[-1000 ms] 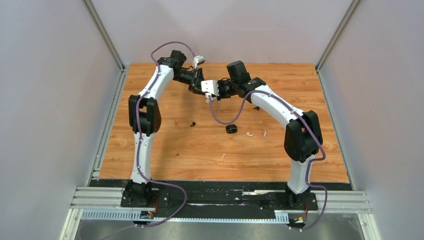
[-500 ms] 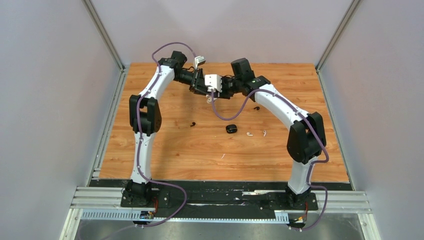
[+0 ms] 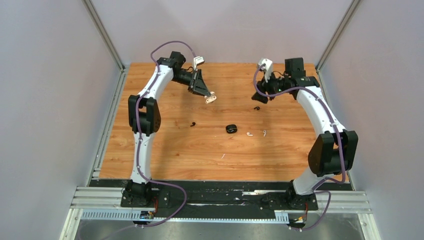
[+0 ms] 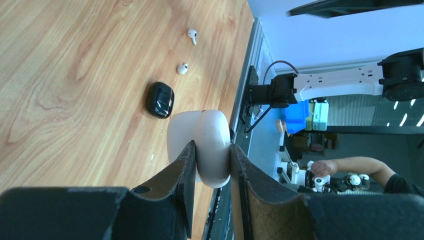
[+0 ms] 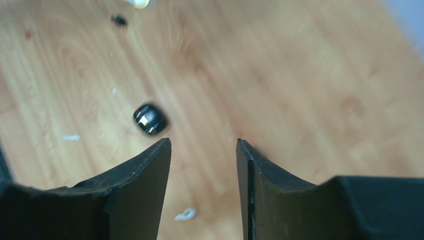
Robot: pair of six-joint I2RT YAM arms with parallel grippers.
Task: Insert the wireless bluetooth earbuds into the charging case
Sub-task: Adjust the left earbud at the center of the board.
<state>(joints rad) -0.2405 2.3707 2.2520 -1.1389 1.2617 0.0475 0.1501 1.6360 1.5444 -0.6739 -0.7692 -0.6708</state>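
Wood table [image 3: 165, 150] | left claw [image 4: 212, 150] pinching white case [image 4: 210, 132] (inside hidden) | right claw [image 5: 202, 150] spread | black case [image 3: 231, 128] on table

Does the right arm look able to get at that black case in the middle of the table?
Probably yes. The right end effector is open and empty, and the black case lies uncovered on the table, nothing standing between them.
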